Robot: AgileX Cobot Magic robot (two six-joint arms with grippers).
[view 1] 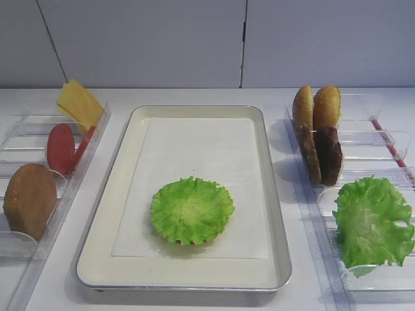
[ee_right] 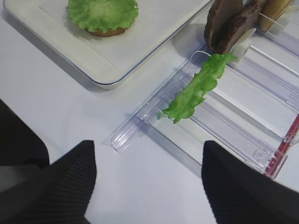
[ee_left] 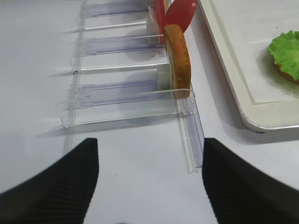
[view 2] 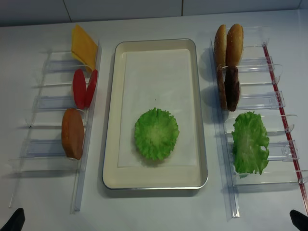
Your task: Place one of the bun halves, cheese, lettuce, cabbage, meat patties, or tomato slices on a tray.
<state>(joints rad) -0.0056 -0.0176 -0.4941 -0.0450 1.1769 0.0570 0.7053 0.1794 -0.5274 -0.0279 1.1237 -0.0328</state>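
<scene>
Ribbed black right gripper and left gripper: both spread apart, holding nothing. Frilly round lettuce: atop a bun, near end of cream metal-rimmed tray.

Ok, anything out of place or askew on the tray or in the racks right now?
Nothing stands out. The lettuce lies flat on the tray, covering a bun half. Cheese, tomato slices and meat patties stand upright in the clear racks.
</scene>
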